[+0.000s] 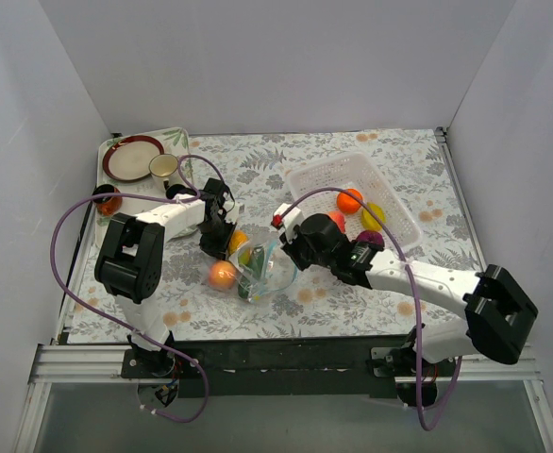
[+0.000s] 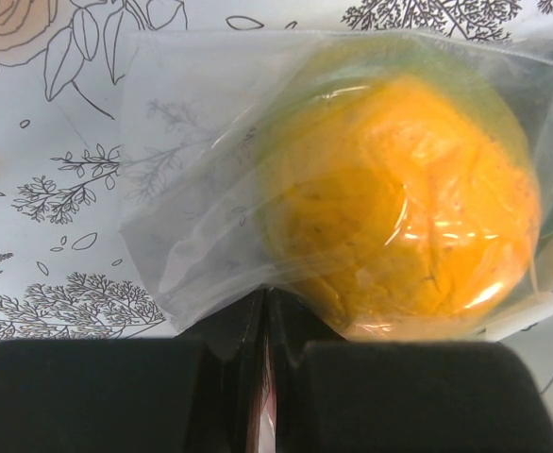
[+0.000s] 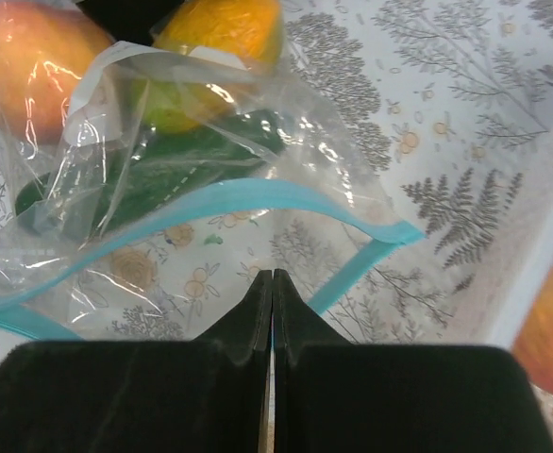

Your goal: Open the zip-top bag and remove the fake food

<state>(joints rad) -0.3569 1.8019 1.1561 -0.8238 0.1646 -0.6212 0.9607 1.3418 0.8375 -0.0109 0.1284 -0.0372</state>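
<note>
The zip-top bag (image 1: 260,271) lies between my grippers, its blue zip mouth (image 3: 258,193) gaping towards the right gripper. My left gripper (image 1: 220,226) is shut on the clear plastic at the bag's far end (image 2: 192,236); an orange fruit (image 2: 399,198) inside the bag fills that view. My right gripper (image 1: 291,247) is shut at the bag's mouth (image 3: 273,276), with nothing between its fingers. A green vegetable (image 3: 163,160) and the orange fruit (image 3: 225,28) are inside. A peach-orange fruit (image 1: 222,275) lies against the bag's left side.
The white mesh basket (image 1: 326,176) at the right holds orange (image 1: 350,200), yellow (image 1: 373,215), red (image 1: 337,220) and purple (image 1: 371,240) toy food. A tray at the back left carries a plate (image 1: 133,157) and cup (image 1: 163,167). A small orange jar (image 1: 107,200) stands beside it. Walls enclose the table.
</note>
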